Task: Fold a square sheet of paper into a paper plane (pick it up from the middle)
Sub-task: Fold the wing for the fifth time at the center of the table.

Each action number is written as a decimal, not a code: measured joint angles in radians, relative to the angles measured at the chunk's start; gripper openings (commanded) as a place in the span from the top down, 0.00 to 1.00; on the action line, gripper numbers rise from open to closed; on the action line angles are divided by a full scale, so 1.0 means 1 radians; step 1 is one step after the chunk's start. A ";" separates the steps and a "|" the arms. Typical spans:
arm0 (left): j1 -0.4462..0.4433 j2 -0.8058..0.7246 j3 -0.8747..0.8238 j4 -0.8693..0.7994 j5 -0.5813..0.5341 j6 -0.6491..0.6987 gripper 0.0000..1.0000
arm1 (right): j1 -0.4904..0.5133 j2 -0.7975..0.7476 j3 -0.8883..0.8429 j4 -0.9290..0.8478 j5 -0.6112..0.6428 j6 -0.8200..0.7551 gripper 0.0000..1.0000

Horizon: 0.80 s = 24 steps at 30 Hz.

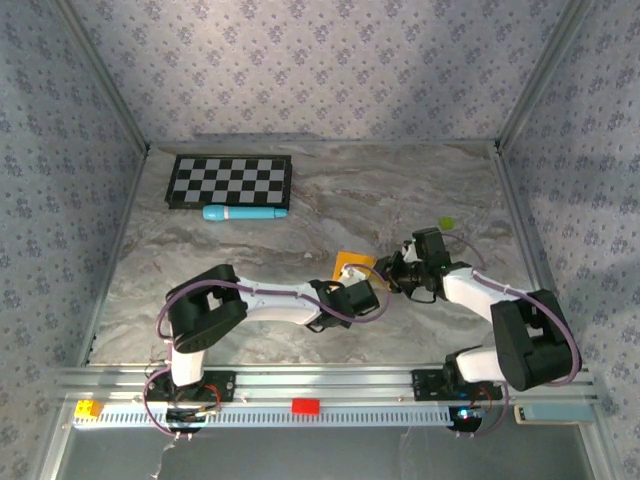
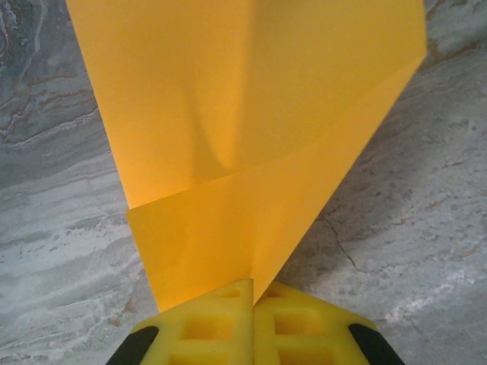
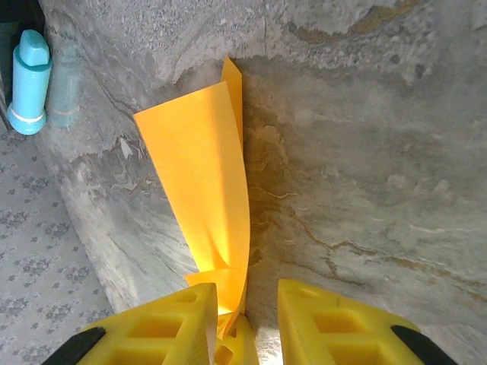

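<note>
Paper, orange and creased, sits clamped in my left gripper. My right gripper stands parted near it.

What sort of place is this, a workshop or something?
Probably a small robot test booth: a left arm and right arm bolted at the edge of a marble-look table, patterned walls closing it in, a checkerboard at the back.

A lab robot test cell: a marble-look bench boxed in by patterned panels on aluminium posts, a left arm and right arm bolted to a slotted rail, and a checkerboard lying flat.
</note>
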 measured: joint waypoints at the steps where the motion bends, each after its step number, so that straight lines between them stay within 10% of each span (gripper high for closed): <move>1: 0.002 -0.003 -0.005 0.005 0.005 -0.005 0.94 | -0.001 -0.005 0.000 -0.009 0.003 -0.003 0.73; 24: 0.212 -0.136 -0.368 0.642 0.510 -0.099 0.96 | 0.078 -0.315 -0.113 -0.003 0.229 -0.182 0.76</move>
